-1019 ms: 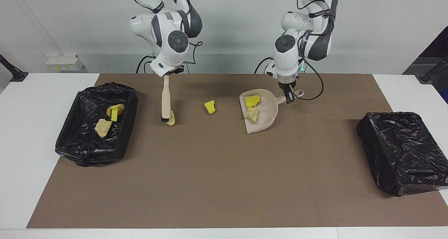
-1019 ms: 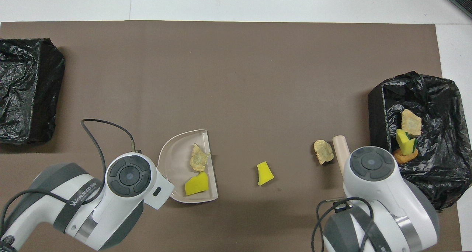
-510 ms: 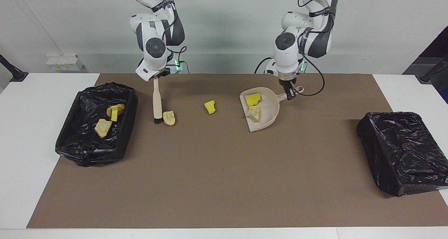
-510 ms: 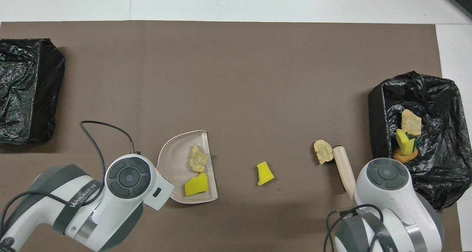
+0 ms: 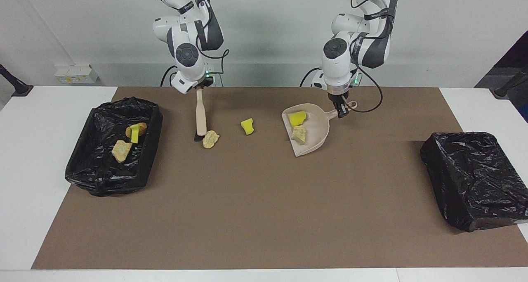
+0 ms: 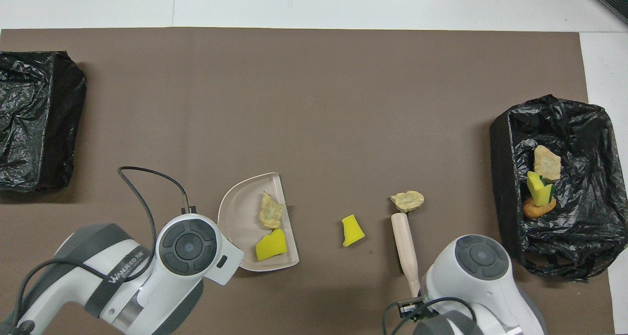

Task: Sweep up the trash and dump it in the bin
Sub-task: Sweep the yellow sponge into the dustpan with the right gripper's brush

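My right gripper (image 5: pixel 199 87) is shut on the handle of a beige brush (image 5: pixel 201 113), whose dark bristles rest on the mat against a pale beige lump (image 5: pixel 210 139). The brush (image 6: pixel 406 249) and lump (image 6: pixel 407 201) also show in the overhead view. A yellow sponge piece (image 5: pixel 247 126) lies on the mat between the lump and the dustpan. My left gripper (image 5: pixel 341 112) is shut on the handle of the beige dustpan (image 5: pixel 314 141), which rests on the mat. The dustpan holds a yellow piece (image 5: pixel 298 118) and a beige lump (image 5: pixel 298 134).
A black-lined bin (image 5: pixel 88 166) at the right arm's end holds a beige lump (image 5: pixel 121 150), a yellow piece (image 5: pixel 134 135) and an orange piece (image 5: pixel 141 127). A second black-lined bin (image 5: pixel 474 178) stands at the left arm's end. A brown mat (image 5: pixel 264 207) covers the table.
My right arm swung the brush toward the left arm's end and pushed the beige lump along the mat toward the yellow sponge piece. The dustpan shifted and turned slightly.
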`<state>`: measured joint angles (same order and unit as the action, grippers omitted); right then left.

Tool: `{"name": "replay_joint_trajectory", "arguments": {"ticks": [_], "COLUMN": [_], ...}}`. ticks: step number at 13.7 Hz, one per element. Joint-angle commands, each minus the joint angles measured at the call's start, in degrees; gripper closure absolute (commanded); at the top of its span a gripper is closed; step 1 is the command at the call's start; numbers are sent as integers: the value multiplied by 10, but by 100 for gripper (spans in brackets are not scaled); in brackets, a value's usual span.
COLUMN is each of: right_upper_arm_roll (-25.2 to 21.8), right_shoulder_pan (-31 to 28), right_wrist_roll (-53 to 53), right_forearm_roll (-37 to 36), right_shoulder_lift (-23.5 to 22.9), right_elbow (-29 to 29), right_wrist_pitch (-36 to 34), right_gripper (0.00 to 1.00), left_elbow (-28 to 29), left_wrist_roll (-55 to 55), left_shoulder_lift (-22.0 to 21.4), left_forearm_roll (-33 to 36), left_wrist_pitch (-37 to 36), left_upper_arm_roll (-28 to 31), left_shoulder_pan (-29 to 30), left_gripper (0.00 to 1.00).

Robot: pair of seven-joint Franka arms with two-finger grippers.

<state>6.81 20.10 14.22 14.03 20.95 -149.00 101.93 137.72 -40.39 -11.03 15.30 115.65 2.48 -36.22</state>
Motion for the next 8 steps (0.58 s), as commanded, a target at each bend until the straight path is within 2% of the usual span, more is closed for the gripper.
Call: {"name": "replay_joint_trajectory", "arguments": {"ticks": [1,8], "right_upper_arm_roll": [0,2], "right_shoulder_pan": [34,107], "right_wrist_roll": [27,59], "right_forearm_roll": [62,210], "right_shoulder_lift": [-11,-51], "right_elbow": [-12,22], "right_wrist_pitch": [49,144], "right_gripper": [100,100], "left_elbow": [15,14], "left_wrist_roll": [29,49], "left_shoulder_lift": [-10,-1], "left_forearm_roll": [1,-28], "left_wrist_pitch": [-3,10], "left_upper_arm_roll": [4,4], "left_shoulder_pan": [-35,-46], "left_gripper": [100,100]}}
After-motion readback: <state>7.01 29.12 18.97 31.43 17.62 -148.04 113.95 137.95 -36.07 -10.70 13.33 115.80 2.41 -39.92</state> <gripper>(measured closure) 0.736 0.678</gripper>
